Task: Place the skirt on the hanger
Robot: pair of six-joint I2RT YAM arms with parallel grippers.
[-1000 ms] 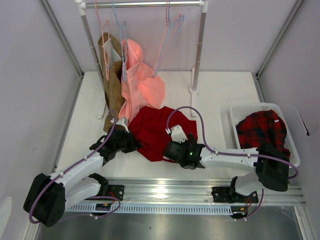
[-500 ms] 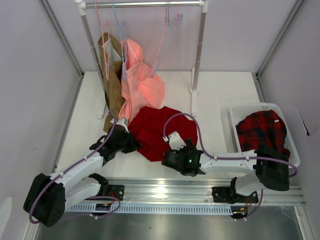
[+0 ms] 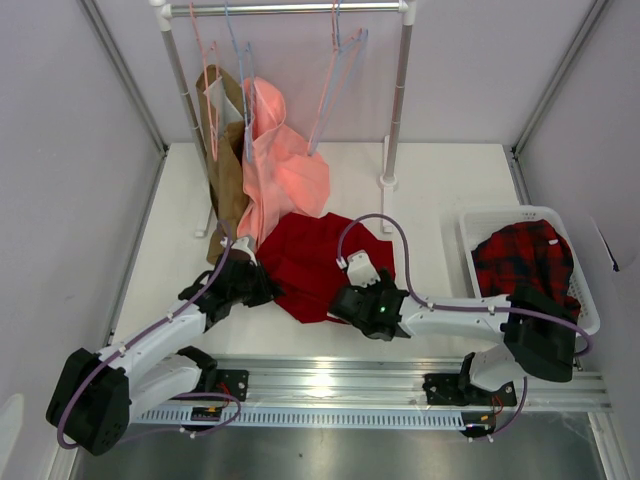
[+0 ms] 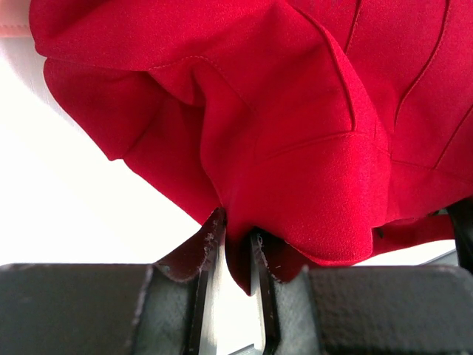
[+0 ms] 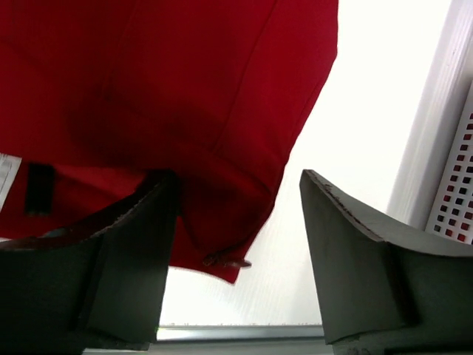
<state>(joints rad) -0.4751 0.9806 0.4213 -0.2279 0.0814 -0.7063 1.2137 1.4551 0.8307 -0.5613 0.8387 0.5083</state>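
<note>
Dark red cloth skirt [image 3: 315, 265], unhung, edge pinched by left gripper [image 4: 236, 233]; right gripper [image 5: 236, 181] wide; thin pale-pink triangular hanger [image 3: 326, 95] bare.

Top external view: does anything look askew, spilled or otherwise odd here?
The salmon-pink garment hangs lopsided from the rail. It droops so low that its hem meets the far edge of the skirt, which lies rumpled on the table. Nothing looks spilled or damaged.
</note>
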